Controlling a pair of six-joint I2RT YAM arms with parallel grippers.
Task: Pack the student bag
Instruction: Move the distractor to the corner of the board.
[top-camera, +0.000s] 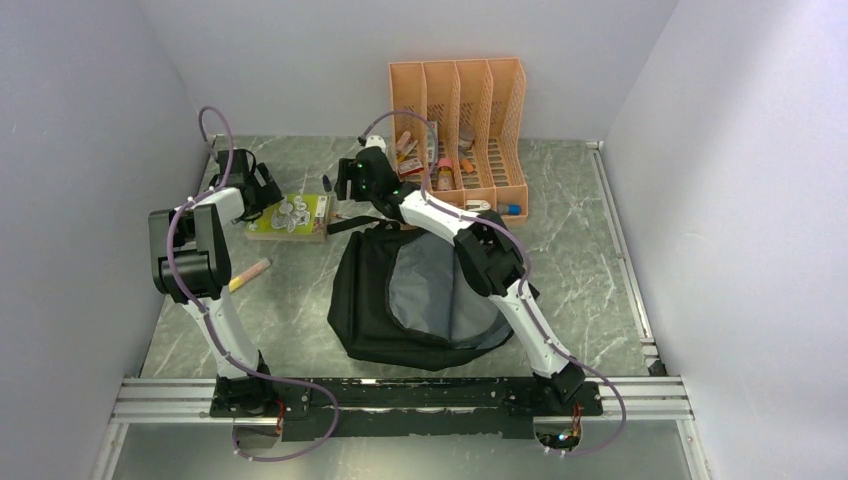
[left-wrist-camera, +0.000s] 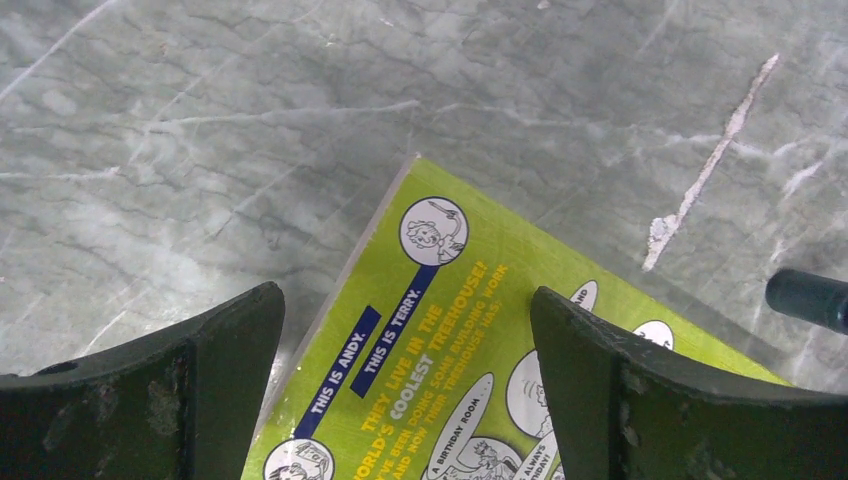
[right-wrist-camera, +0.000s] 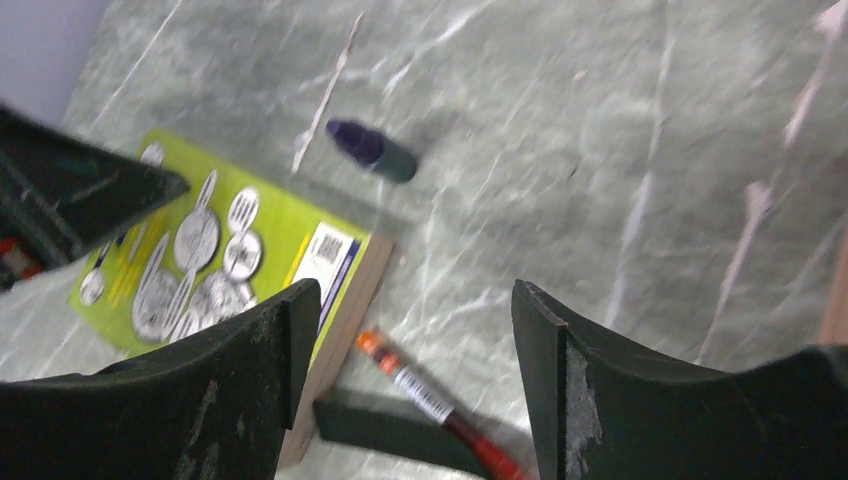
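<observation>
L hand gaping over marbled tbl, white walls.

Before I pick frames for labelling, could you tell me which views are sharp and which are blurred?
Top external view: evenly lit and sharp, with the folds of the student bag clear. Left wrist view: the print on the green book is crisp. Right wrist view: blurred throughout; the red pen and the purple-tipped marker look smeared.

A lime-green paperback lies flat on the marbled grey-green desk, toward its far left. An orange slotted file organiser sits at the far edge, small items in its slots. A pink-and-yellow marker lies near the left edge. A red pen rests just beside the paperback's corner.
</observation>
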